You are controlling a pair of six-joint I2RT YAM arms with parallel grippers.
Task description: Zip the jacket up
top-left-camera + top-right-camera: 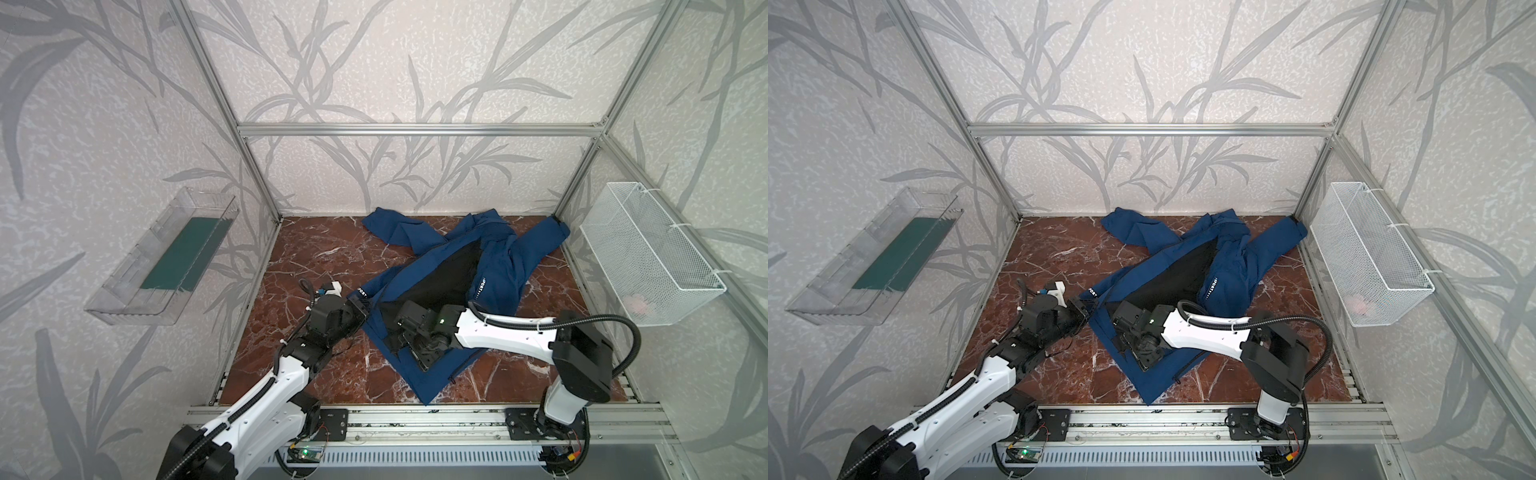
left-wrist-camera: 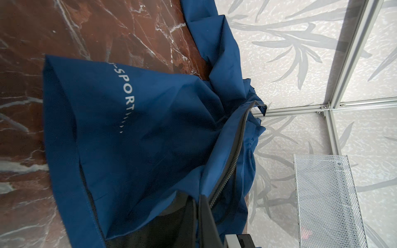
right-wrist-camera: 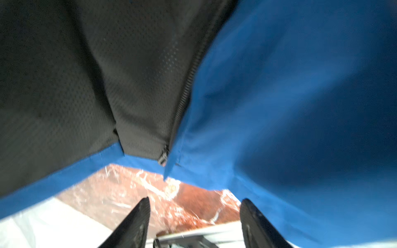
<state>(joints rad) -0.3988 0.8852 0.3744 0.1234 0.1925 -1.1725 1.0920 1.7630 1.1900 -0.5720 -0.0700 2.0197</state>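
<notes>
- Right pincer [image 3: 194, 216] up close, fingers [image 3: 133, 223] spread wide with nothing between them, hanging just short of the zipper slider [image 3: 163, 157] at the hem; that view is smeared, so a lunge from here may miss the small pull and pinch cloth.
- Left pincer [image 1: 360, 309] is clenched on the jacket [image 1: 419, 286] by its front edge near the SPORT lettering [image 2: 125, 97]; tug too hard and the slider shifts away.
- Jacket lies open and rumpled mid-surface [image 1: 316, 257], black lining [image 1: 440, 278] up, sleeves toward the back wall.
- Slack teeth [image 2: 234, 150] could jam the slider.
</notes>
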